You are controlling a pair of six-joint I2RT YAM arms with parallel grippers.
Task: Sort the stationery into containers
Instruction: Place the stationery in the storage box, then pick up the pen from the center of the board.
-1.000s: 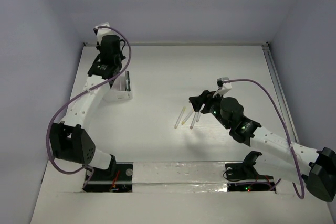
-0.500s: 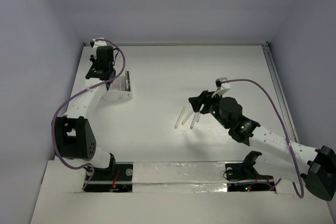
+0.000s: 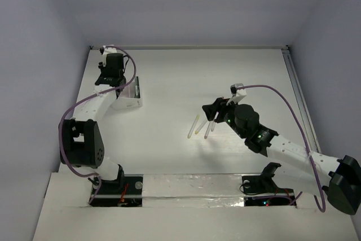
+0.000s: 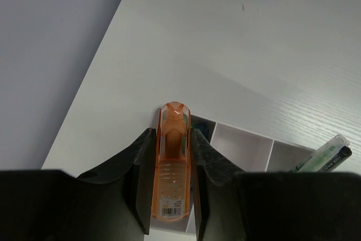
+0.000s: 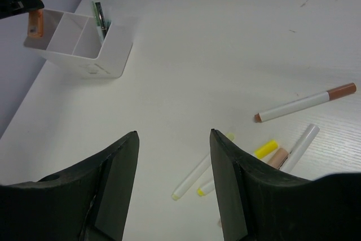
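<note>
"Sorting was the job, so which part was it at?"

"The dropping-in part, I think. The left tool point(image 4: 172, 139) was pinching an orange marker point(image 4: 172, 167) tight between its two fingers."

"Where was the marker?"

"Right at the white tray point(image 4: 217, 123), over the box at the end nearest the wall. Its far end stuck out a bit past the tray's corner. I could not tell if any of it was down inside the box yet."

"What did the tool need to do next?"

"My guess is it had to line the marker up over that end box, go down a little, then let go. If it let go too far out, the marker could fall on the counter point(image 3: 169, 77) and not in the tray."

"Was anything else in the tray?"

"Yes. A green pen point(image 4: 318, 155) and a dark one leaned in the box at the other end."

"What about the other arm?"

"The right tool point(image 5: 172, 184) had its fingers spread wide and held nothing. It hung above the loose pens point(image 3: 201, 127), well apart from the tray. I saw a yellow marker point(image 5: 265, 149), a white pen with a brown cap point(image 5: 307, 101) and some other pale ones lying close together. It would have to go down and pinch just one."
</note>
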